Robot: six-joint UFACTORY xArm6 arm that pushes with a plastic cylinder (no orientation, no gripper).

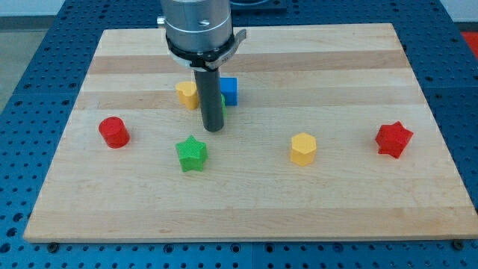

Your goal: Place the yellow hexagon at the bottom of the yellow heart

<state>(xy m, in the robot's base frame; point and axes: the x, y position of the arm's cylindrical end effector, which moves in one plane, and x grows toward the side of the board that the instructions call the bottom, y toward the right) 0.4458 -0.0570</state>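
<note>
Yellow hexagon (303, 148) sits alone on the wooden board (418, 209), well to the view's right of the yellow heart (187, 94) and somewhat nearer the view's bottom, while our rod stands among the cluster at the heart's side. My tip (213, 130) rests on the board just to the view's right of the heart and a little below it, with the blue cube (228, 90) behind the rod on the heart's right and a sliver of another green piece showing at the rod's edge, too hidden to name. We carry no hand at all, only the bare rod, so nothing is held and nothing can be. A green star (192, 153) lies below the heart, close to the spot where the hexagon belongs; a red cylinder (114, 132) lies to the heart's left, a red star (393, 140) far to its right. We judge the task at its opening step: the hexagon is untouched. The next move calls for us to swing round to the hexagon's far right side and push it leftward toward the space beneath the heart, mindful of the green star crowding that ground.
</note>
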